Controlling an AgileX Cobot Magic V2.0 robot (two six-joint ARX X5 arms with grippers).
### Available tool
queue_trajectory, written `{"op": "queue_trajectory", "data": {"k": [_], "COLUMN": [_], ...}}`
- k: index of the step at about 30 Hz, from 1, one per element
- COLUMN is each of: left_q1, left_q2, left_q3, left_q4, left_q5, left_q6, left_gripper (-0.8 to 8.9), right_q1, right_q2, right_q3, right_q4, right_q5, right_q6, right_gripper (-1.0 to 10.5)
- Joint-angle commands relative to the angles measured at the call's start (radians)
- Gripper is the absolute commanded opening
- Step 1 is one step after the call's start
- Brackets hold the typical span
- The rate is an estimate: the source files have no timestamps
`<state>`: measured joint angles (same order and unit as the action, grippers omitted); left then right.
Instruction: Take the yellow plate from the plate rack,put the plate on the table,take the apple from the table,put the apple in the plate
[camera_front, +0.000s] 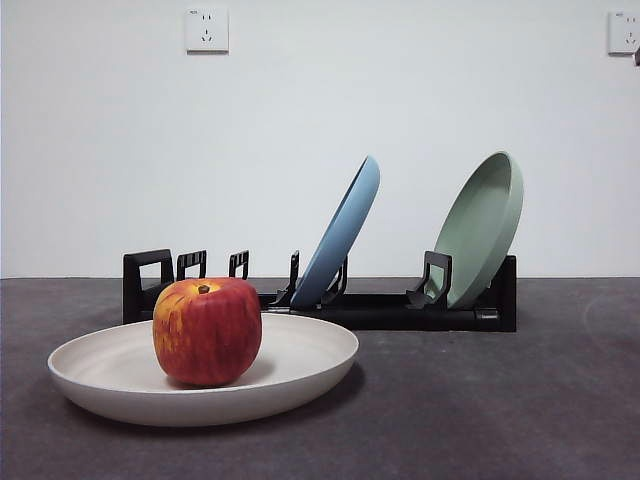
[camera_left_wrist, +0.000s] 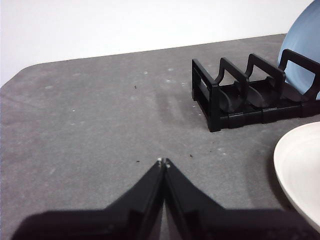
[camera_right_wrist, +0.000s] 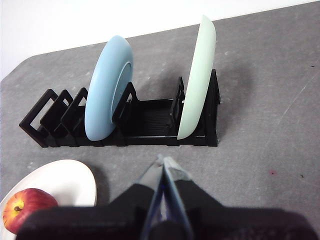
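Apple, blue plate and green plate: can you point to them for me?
apple (camera_front: 207, 335), front view, middle of its red side.
blue plate (camera_front: 343, 240), front view, its back face.
green plate (camera_front: 480, 225), front view, its inside face.

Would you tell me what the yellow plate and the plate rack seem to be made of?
The yellow plate looks like matte plastic or melamine, possibly ceramic: an even cream surface without glossy highlights. The plate rack looks like moulded black plastic, with thin squared loops and a slight sheen.
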<state>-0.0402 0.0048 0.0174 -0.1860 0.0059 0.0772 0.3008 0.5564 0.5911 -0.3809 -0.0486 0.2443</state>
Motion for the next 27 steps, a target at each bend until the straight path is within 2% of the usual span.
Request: {"op": "queue_trajectory", "data": {"k": [1,10,18,24,27], "left_q1": [0.003,0.003,0.003,0.003,0.003], "left_q2": [-0.003,-0.003,-0.003,-0.003,-0.003], "left_q3": [-0.013,-0.013,-0.013,-0.013,-0.013], "left_q4": [0.000,0.000,0.000,0.000,0.000], "left_q5": [-0.004,-0.004,-0.004,-0.004,-0.004], "left_q6": [-0.005,-0.006,-0.005,-0.006,-0.006], "left_gripper": [-0.02,-0.02,-0.02,-0.02,-0.02], "right_q1": [0.001,0.000,-0.041,-0.129,-0.192], "right_q2": [0.000,-0.030,-0.154,-0.312,-0.382], "right_q3": [-0.005,-0.005,-0.034,-0.142,-0.220], "right_q4": [0.005,0.005,0.006,0.018,0.080], "right_q5": [0.003,0.005,0.002,0.003,-0.003], "right_q6": [0.009,0.006,-0.266,-0.292,-0.292], "right_gripper": [0.0,0.0,0.0,0.0,0.0]}}
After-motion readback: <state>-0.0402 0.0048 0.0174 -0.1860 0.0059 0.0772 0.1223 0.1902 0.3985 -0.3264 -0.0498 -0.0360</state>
